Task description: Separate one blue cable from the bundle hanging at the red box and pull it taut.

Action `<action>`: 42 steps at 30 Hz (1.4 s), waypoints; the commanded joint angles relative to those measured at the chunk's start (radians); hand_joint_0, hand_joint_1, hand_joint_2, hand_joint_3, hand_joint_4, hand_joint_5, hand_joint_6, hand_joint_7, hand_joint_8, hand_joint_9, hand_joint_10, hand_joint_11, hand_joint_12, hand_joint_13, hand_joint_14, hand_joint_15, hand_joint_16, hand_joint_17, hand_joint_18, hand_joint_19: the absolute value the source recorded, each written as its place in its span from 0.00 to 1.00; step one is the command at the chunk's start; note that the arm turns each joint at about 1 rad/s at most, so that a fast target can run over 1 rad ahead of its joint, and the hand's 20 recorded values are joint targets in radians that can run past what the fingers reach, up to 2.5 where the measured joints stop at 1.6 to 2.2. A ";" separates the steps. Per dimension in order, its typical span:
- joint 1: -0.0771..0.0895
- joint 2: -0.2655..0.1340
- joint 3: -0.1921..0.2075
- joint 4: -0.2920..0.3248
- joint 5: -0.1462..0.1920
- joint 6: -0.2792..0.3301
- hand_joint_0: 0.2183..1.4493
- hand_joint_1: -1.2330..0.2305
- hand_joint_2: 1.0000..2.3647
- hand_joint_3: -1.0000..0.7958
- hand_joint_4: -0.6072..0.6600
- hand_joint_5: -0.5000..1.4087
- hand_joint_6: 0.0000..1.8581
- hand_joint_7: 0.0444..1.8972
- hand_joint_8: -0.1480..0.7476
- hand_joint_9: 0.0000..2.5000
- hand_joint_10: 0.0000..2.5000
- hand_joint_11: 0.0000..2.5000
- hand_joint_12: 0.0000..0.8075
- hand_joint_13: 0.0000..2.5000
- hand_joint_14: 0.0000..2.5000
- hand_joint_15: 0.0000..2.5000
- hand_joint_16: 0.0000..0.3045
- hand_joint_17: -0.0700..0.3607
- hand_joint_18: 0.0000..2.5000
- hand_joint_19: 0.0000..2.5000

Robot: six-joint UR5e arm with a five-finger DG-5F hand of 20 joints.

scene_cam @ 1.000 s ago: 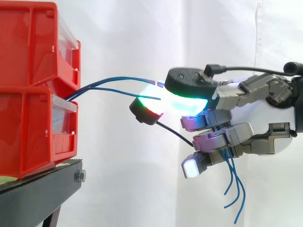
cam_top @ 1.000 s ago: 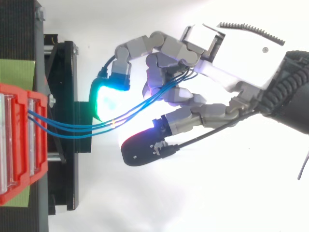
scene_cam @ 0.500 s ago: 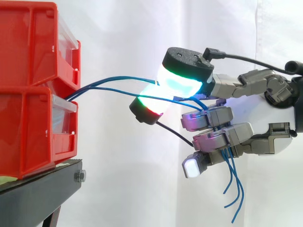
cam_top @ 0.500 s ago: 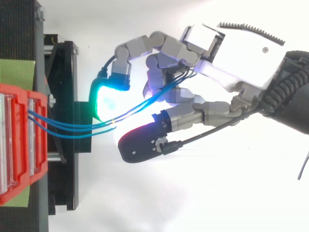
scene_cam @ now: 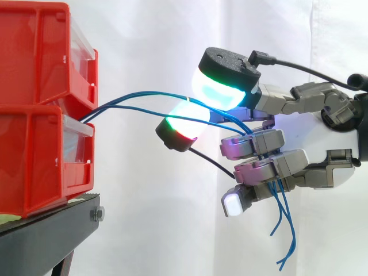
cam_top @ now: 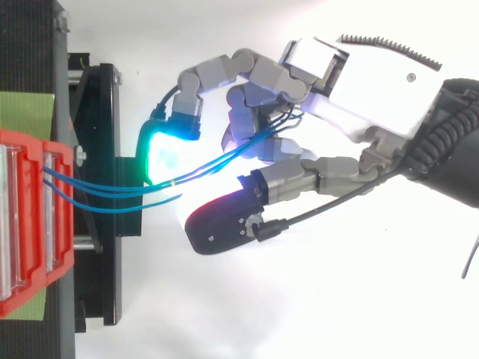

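Note:
Several thin blue cables (scene_cam: 133, 107) come out between the two stacked red bins (scene_cam: 34, 75) and arc rightward into my hand (scene_cam: 310, 138). In the top view the cables (cam_top: 105, 193) run from the bins (cam_top: 30, 217) past the cyan pad to the hand (cam_top: 359, 75). The lower fingers (scene_cam: 270, 167) are curled round the cables, and the loose ends (scene_cam: 287, 230) hang below them. One green-cyan fingertip (scene_cam: 221, 86) sits above the strands and a red-green one (scene_cam: 181, 127) below, with a gap between the two. The cables sag slightly.
The bins stand on a black stand (scene_cam: 46, 236) at the left, with a bolt at its corner. A white curtain (scene_cam: 172, 34) hangs behind. The stand's black frame (cam_top: 97, 112) lies left of the outstretched fingertips in the top view.
The upper green-cyan fingertip has lifted off the lower one, opening a gap around the cables. The hanging cable ends reach about as low as before. The bins have not moved.

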 commanded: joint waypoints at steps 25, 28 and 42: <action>0.000 0.000 0.000 0.000 0.000 0.000 0.36 0.39 0.00 0.31 0.34 0.13 0.44 0.53 0.33 0.25 0.64 0.59 0.37 0.30 0.77 0.43 0.15 0.40 0.26 0.36; 0.000 0.000 0.000 0.000 0.000 0.000 0.40 0.34 0.00 0.31 0.34 0.13 0.44 0.53 0.32 0.25 0.65 0.58 0.37 0.31 0.76 0.43 0.15 0.40 0.26 0.36; 0.002 0.000 0.000 0.000 0.000 0.000 0.45 0.25 0.00 0.28 0.31 0.14 0.45 0.52 0.31 0.25 0.68 0.58 0.37 0.32 0.71 0.47 0.14 0.39 0.27 0.33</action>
